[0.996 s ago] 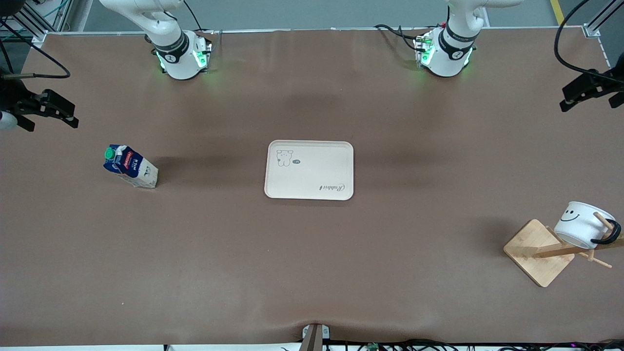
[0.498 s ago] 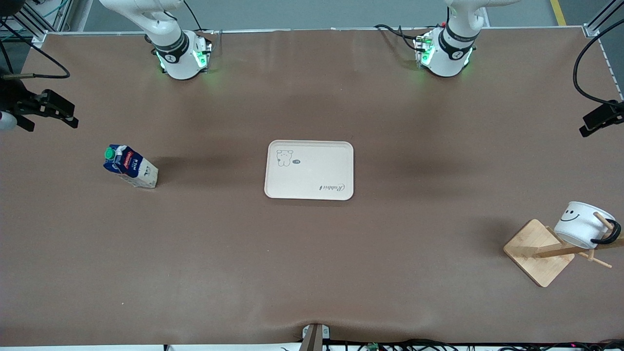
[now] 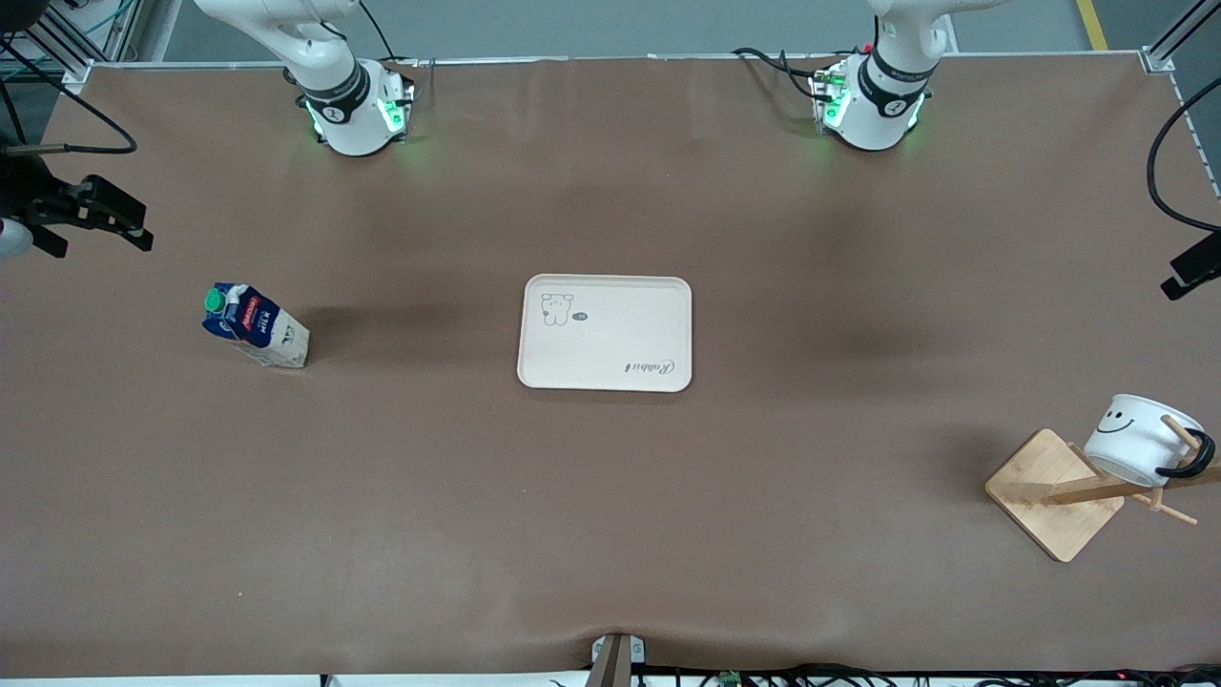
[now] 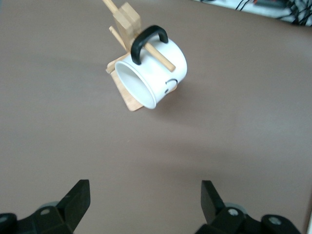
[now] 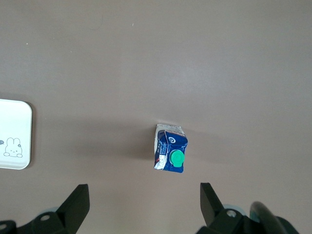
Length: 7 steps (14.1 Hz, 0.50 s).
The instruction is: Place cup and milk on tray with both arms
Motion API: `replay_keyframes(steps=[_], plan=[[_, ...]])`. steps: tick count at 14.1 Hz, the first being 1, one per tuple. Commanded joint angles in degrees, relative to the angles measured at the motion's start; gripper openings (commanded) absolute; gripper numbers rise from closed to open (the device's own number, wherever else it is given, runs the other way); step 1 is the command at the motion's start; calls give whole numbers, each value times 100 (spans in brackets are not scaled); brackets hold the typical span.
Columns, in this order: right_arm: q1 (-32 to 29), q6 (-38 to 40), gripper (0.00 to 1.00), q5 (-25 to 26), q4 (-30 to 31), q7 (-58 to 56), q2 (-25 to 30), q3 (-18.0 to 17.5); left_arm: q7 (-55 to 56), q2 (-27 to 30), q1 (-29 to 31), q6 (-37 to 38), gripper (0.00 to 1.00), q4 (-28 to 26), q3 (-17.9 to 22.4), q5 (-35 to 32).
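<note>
The brown bench [image 3: 610, 496] spreads wide beneath me, and my two white arms rise from their bases along its edge farthest from the front camera. My right arm [image 3: 305, 48] and my left arm [image 3: 897, 57] each reach out toward their own end of the bench.

The cream tray [image 3: 605, 333] lies flat in the middle of the bench, bare on top apart from its small animal drawing and script word. A corner of it also shows in my right wrist view [image 5: 14, 134].

At my left arm's end, nearer the front camera than the tray, the wooden rack [image 3: 1056, 493] stands on its square base. The cup [image 3: 1137, 440] hangs tilted from one of its pegs, the peg passing through the black handle and the smiley face turned up.

At my right arm's end the milk [image 3: 255, 325] stands upright on the bench, green cap on top, well apart from the tray.

My right jaws [image 5: 141, 207] hang over the bench near the milk, spread wide and holding nothing; the carton [image 5: 170, 154] sits apart from them. My left jaws [image 4: 145, 204] hang over the bench near the rack, likewise wide open and empty, with the cup [image 4: 152, 73] clear of both fingertips
</note>
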<state>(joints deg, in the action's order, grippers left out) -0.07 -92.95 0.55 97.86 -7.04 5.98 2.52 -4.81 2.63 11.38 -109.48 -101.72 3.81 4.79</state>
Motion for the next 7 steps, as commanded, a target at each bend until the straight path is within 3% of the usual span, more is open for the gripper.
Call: replay_keyframes(steps=[1, 3, 7], plan=[[-46, 84, 100, 77, -14, -25, -35, -15, -633, 115, 338, -679, 100, -541, -20, 610], [-46, 93, 100, 77, 13, -25, -27, -6, -661, 97, 347, -1082, 100, -839, -20, 812], [-64, 58, 100, 77, -153, -16, -105, -6, -907, 19, 488, -1936, 100, -1218, -29, 1911]])
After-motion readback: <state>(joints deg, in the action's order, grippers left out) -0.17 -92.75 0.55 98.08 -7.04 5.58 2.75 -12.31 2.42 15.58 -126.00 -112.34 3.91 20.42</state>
